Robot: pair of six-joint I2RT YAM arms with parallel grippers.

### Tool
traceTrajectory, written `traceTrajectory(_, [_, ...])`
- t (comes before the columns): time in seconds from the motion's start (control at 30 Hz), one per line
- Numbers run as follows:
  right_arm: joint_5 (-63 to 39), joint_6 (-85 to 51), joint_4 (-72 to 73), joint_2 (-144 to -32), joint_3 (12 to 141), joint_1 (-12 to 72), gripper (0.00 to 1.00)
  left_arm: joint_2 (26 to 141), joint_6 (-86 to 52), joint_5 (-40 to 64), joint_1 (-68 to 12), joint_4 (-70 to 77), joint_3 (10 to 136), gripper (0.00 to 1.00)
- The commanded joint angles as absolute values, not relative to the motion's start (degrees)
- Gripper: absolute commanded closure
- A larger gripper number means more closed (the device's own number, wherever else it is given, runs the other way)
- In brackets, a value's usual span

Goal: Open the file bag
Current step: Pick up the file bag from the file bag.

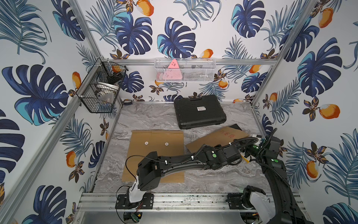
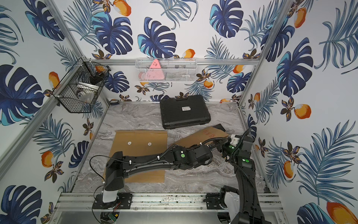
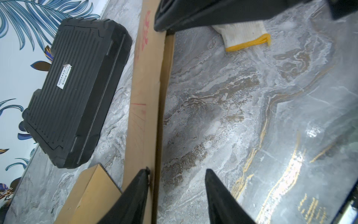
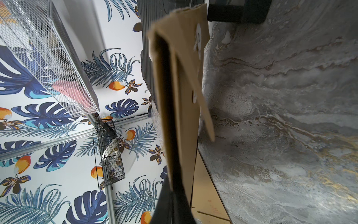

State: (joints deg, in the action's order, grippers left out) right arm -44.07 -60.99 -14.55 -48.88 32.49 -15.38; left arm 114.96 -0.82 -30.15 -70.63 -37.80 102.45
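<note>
File bag sits at 3 o'clock on the desk, tilted up off it. Right hand is clamped on 1 end. Left hand has jaws apart and straddles the bag's long edge, 1 finger against the card, nothing gripped. Flap with 2 white discs gapes slightly. Likely best: pinch the flap layer only, peel it away from the right hand, and hold the right hand firm or the bag slips. 2nd bag lies flat at 9 o'clock; ignore it.
</note>
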Motion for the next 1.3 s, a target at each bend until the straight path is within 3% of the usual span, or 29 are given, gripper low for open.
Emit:
traceTrajectory(0.0, [-45.17,-61.02,-15.13,-48.78,33.05,-15.31,1.0,116.28,1.74,-33.6,-70.58,-39.52,103.75,0.53])
traceTrajectory(0.13, [-45.35,-61.08,-15.29,-48.78,33.08,-15.35,1.0,118.15,2.81,-34.78,-70.58,-40.47,104.97,0.56])
traceTrajectory(0.27, [-45.35,-61.02,-15.36,-48.65,33.09,-15.32,1.0,119.28,3.34,-35.46,-70.53,-40.85,106.14,0.67])
traceTrajectory(0.53, [-44.81,-59.18,-16.62,-49.3,33.58,-15.31,1.0,119.11,3.03,-36.2,-70.53,-40.78,106.44,0.99])
traceTrajectory(0.7, [-44.24,-58.05,-17.53,-49.0,34.82,-15.33,1.0,117.89,3.34,-37.43,-70.51,-40.5,105.64,1.0])
traceTrajectory(0.73, [-44.13,-57.57,-17.74,-48.96,35.36,-15.3,0.98,117.44,3.36,-37.44,-70.43,-40.6,105.6,1.0])
traceTrajectory(0.83, [-42.42,-54.34,-20.28,-48.49,38.45,-15.34,0.72,115.45,2.67,-36.77,-69.81,-41.16,106.06,1.0])
traceTrajectory(0.97, [-40.35,-51.3,-21.88,-48.16,42.65,-15.32,0.52,111.18,0.51,-34.45,-67.94,-43.38,107.41,1.0])
traceTrajectory(1.27, [-42.22,-48.32,-17.49,-47.61,49.11,-15.3,0.25,103.72,-1.49,-28.05,-62.14,-48.97,111.39,1.0])
